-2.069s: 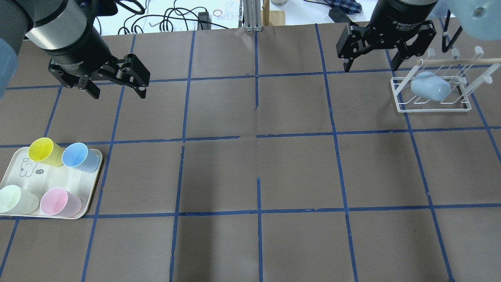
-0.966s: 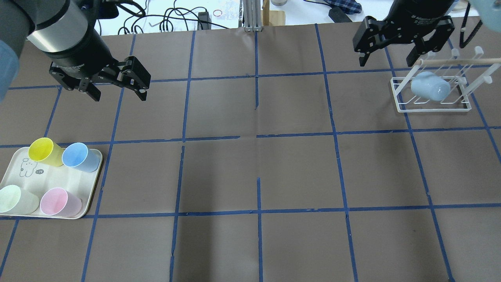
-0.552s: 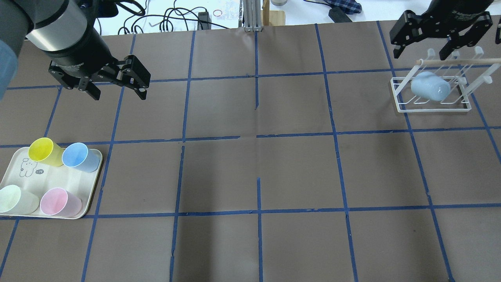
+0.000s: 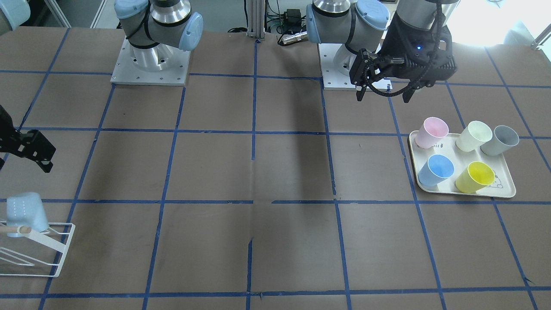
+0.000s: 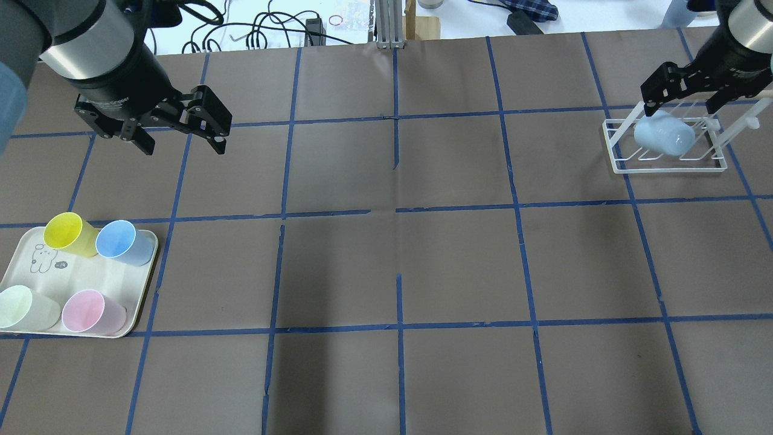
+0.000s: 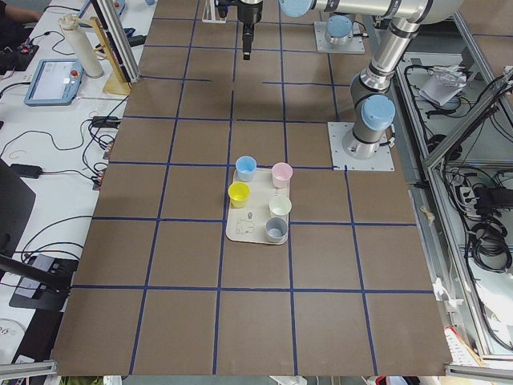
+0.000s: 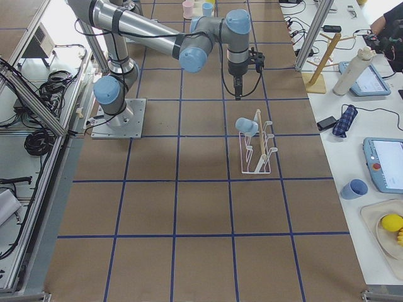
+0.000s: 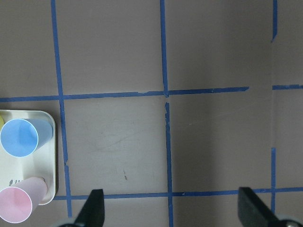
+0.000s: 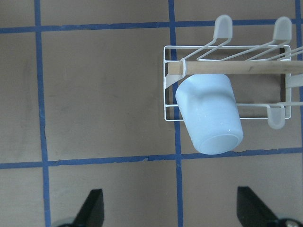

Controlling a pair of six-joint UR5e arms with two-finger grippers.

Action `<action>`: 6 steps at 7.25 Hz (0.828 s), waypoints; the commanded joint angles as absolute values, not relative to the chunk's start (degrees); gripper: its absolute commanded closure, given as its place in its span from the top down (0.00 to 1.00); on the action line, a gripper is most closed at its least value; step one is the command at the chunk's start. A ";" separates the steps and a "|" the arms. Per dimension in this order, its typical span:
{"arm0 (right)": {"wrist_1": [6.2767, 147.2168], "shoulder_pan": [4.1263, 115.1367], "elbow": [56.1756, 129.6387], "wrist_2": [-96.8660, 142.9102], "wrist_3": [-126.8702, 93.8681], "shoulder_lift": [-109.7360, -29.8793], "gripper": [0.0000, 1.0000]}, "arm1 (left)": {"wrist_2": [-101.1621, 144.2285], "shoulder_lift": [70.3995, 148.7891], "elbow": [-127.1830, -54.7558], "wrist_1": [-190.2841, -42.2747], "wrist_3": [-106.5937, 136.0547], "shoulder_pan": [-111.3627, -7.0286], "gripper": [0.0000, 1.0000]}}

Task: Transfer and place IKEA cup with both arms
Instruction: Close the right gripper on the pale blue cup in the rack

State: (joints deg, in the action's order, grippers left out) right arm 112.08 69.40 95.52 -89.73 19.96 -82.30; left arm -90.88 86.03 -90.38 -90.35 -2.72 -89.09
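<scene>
Pincers both gape wide, empty: left pincer (image 5: 183, 148) over the table (image 5: 392, 272), right pincer (image 5: 681, 110) near the IKEA cup (image 5: 663, 136).

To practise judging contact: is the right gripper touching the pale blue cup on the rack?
Apart. The exterior right view shows bare table between the right gripper and the cup.

light: bright, even | shadows: soft bands on table (image 5: 459, 266) | glare: front view's top-right blown out | focus: sharp
</scene>
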 commanded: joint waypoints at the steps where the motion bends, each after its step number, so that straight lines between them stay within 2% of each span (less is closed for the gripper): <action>1: 116.10 64.98 95.98 -89.04 25.47 -78.24 1.00 | -90.88 85.96 -90.44 -90.35 -2.72 -89.12 1.00; 6: 119.35 64.07 96.06 -85.52 29.09 -72.17 1.00 | -90.88 85.96 -90.35 -90.35 -2.72 -89.03 1.00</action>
